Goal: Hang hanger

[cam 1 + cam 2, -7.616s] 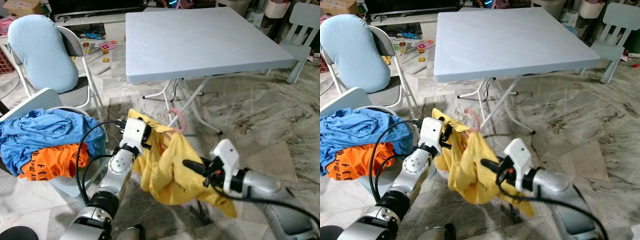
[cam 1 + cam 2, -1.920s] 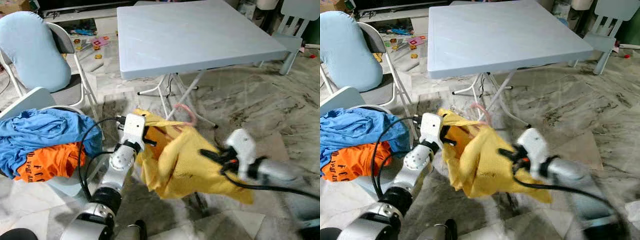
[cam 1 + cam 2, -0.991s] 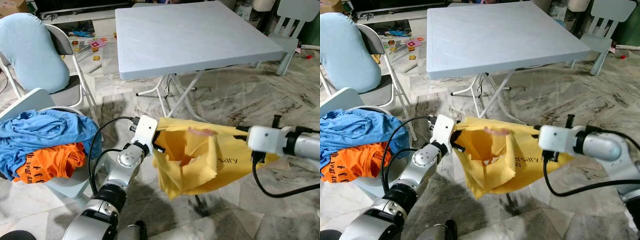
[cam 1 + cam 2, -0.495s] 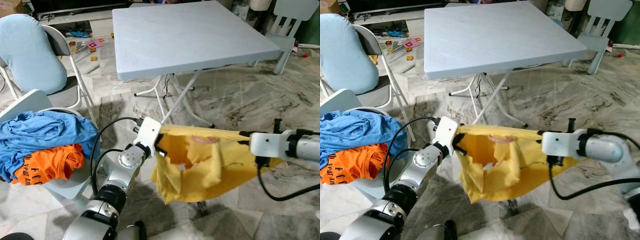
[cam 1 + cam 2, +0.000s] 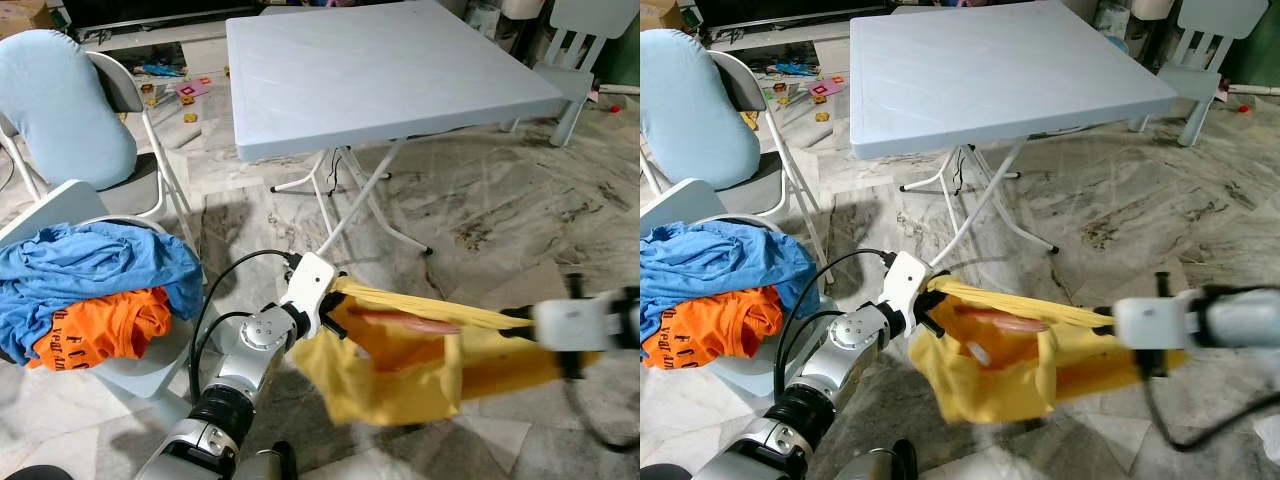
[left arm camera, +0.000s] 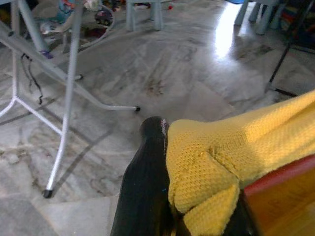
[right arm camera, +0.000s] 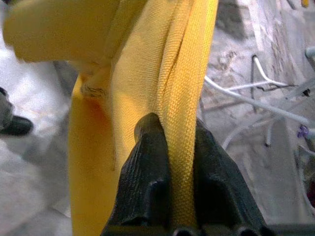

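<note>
Shirt stretched between two grippers, hanger lying inside it, above the marble floor.

Left gripper point(image 5: 335, 305) is clamped on one edge of the yellow T-shirt point(image 5: 410, 370), and right gripper point(image 7: 170, 142) pinches a fold of the same cloth between its black fingers point(image 7: 147, 162); the garment is pulled taut between them in front of the folding table point(image 5: 380, 70). A pink hanger point(image 5: 405, 322) shows through the shirt's opening, lying along the stretched top edge. By my reading the step in hand is seating the shirt on the hanger; no rail is visible, so the next move likely calls for finding one and freeing the hook. A laundry pile point(image 5: 85, 290) sits on a chair point(image 5: 60, 200) to the robot's left.
</note>
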{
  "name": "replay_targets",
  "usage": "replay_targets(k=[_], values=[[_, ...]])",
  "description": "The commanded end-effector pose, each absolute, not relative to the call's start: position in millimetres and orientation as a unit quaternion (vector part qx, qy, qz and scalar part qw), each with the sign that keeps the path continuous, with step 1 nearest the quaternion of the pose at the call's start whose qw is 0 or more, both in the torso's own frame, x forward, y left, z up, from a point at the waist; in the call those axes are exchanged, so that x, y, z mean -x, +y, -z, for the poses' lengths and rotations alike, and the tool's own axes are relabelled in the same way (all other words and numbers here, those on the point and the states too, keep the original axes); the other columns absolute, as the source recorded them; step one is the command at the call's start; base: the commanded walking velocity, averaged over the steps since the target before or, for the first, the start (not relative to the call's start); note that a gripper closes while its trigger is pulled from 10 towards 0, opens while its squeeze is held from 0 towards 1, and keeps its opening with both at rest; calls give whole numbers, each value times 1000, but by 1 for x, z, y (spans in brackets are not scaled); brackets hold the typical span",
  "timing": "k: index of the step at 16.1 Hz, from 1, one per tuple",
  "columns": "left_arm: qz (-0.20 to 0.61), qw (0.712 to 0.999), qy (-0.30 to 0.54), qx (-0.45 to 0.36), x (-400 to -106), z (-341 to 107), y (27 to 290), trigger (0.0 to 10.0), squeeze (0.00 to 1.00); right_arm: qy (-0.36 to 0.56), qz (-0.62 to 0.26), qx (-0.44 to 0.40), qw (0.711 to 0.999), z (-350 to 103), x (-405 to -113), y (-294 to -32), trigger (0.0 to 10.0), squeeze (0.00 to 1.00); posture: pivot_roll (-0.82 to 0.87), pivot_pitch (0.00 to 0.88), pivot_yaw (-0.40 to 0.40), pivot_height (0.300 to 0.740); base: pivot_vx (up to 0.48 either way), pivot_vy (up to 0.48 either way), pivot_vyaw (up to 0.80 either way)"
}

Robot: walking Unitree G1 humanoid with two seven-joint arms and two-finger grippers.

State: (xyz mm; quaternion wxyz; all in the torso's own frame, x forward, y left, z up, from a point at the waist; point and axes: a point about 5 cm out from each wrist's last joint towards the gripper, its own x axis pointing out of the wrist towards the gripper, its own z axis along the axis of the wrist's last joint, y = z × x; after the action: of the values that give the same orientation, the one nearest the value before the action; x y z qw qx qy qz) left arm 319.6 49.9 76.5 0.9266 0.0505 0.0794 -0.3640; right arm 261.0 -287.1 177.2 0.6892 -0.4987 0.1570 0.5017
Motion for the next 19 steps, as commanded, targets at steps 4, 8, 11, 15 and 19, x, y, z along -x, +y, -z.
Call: replay_targets(k=[4,8,11,15,19], values=[[383,916,102,-59,-316,-70,65,10000,0,166,-525,447,706,-227,-251,-309,10000,0,-65,102,63,740,0,0,0],[424,898,112,-49,-308,-66,60,10000,514,149,-533,388,737,-237,-251,-315,10000,0,-68,100,60,740,0,0,0],[431,894,117,-37,-305,-65,59,10000,1000,144,-533,371,746,-233,-251,-314,10000,0,-66,100,60,740,0,0,0],[292,956,-18,-30,-331,-106,71,10000,1000,163,-518,401,738,-215,-259,-308,10000,0,-62,100,53,740,0,0,0],[299,941,-13,158,-330,-125,58,10000,1000,153,-497,406,751,-203,-271,-293,10000,0,-57,102,49,740,0,0,0]])
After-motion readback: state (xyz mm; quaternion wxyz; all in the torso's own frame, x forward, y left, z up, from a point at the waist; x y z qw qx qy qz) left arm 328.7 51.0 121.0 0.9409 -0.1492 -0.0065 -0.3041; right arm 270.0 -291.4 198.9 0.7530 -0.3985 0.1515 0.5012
